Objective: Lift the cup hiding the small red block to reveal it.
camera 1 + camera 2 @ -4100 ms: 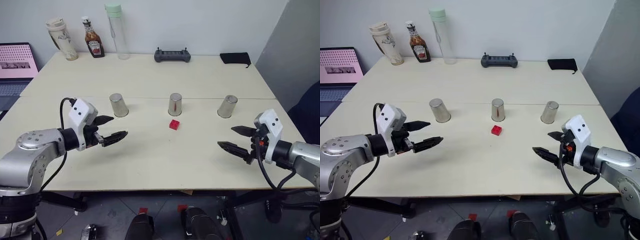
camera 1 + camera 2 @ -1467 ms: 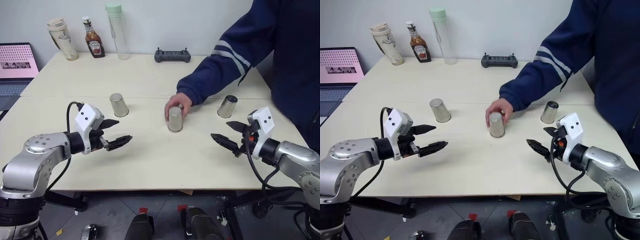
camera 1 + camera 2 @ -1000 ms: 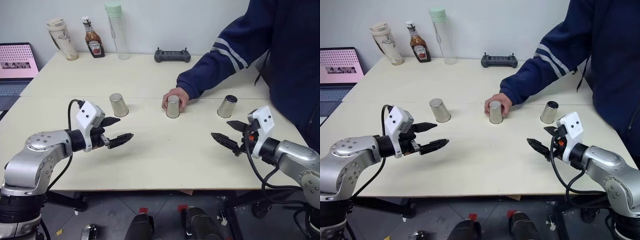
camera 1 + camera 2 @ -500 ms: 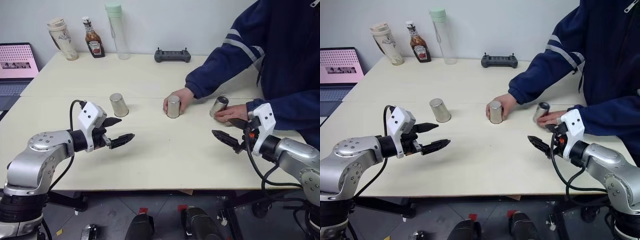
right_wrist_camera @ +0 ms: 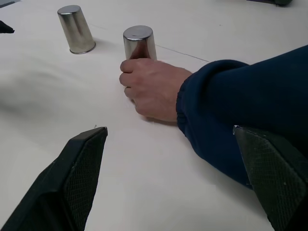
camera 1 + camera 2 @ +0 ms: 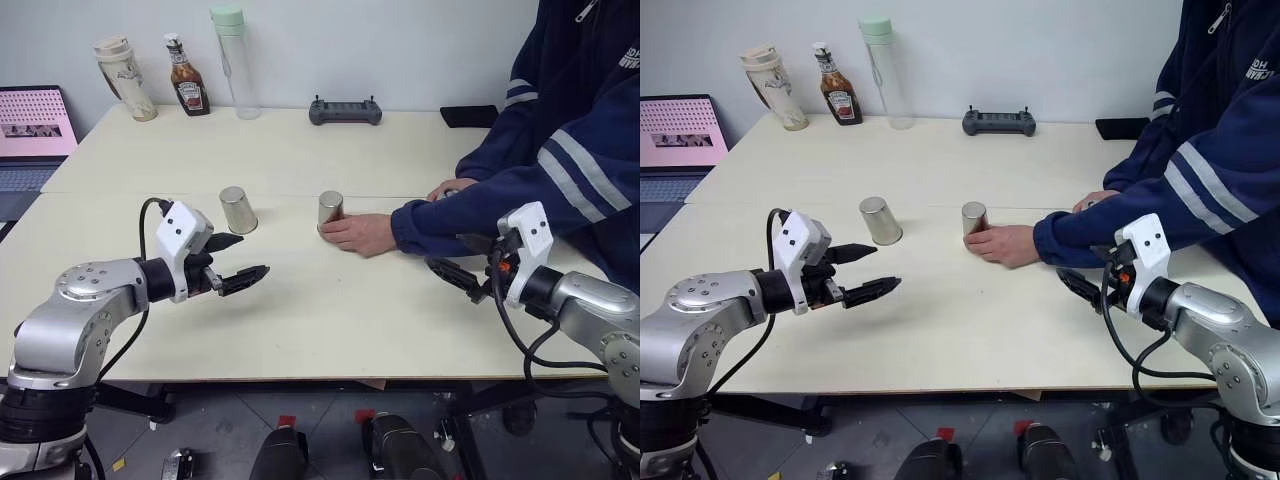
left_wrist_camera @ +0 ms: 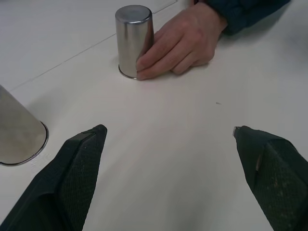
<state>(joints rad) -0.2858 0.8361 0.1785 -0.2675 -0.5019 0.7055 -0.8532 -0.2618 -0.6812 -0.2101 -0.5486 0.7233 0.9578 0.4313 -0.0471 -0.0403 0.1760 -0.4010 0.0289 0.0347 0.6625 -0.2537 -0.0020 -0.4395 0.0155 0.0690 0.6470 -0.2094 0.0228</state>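
Two shiny steel cups stand upside down on the cream table: one at the left, one in the middle. A person's hand rests against the middle cup. The person's other hand lies further right behind that crossed arm, covering whatever is under it. The small red block is hidden, and I cannot tell which cup covers it. My left gripper hovers open in front of the left cup, holding nothing. My right gripper is open too, close to the person's blue sleeve.
Along the table's far edge stand a beige tumbler, a ketchup bottle, a tall clear bottle with a green cap, a grey controller and a black pouch. A laptop sits off to the left.
The person's arms have crossed: one hand slid the right cup leftward to the middle, while the other moved the former middle cup rightward behind the arm. Both my grippers stayed still.
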